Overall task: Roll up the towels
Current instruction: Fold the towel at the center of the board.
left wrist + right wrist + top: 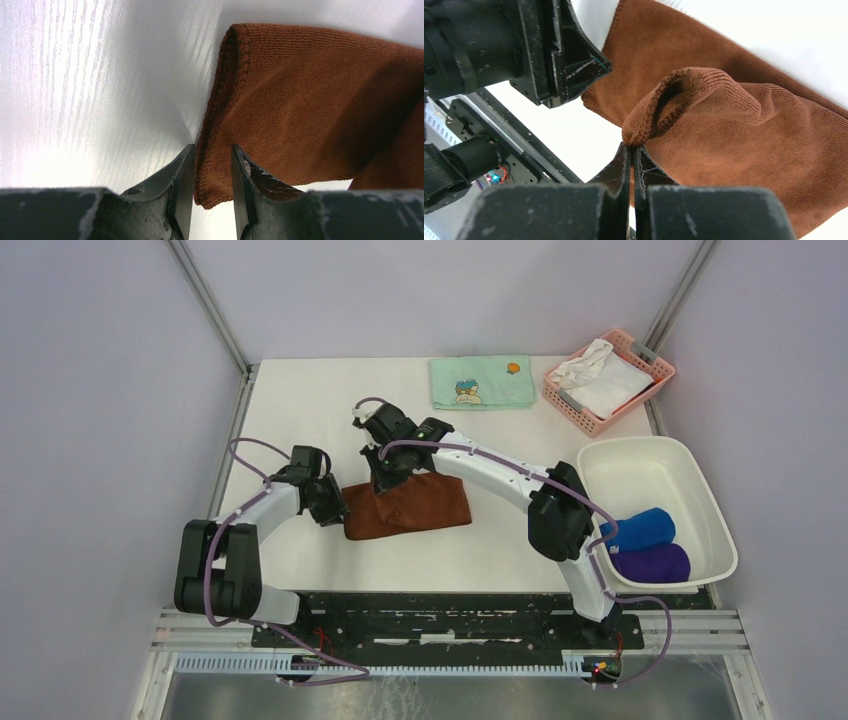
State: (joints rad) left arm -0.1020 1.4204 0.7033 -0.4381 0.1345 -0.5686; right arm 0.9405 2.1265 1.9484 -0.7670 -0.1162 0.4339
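Note:
The rust-brown towel [420, 508] lies folded on the table in front of both arms. My right gripper [383, 485] [632, 146] is shut on part of its upper layer, which is lifted into a small hooded fold above the rest of the cloth [749, 135]. My left gripper [338, 510] [213, 147] is at the towel's near-left corner [310, 100]. Its jaws stand narrowly apart, with that corner's hemmed edge between them. The royal blue towel [640, 528] and the dark purple towel [652, 562] lie rolled in the white tub [640, 445] on the right.
A pale green cartoon-print towel [482, 382] lies flat at the back. A pink basket [655, 368] holding a white cloth [600, 380] stands at the back right. The left arm's wrist [559, 55] is close to my right gripper.

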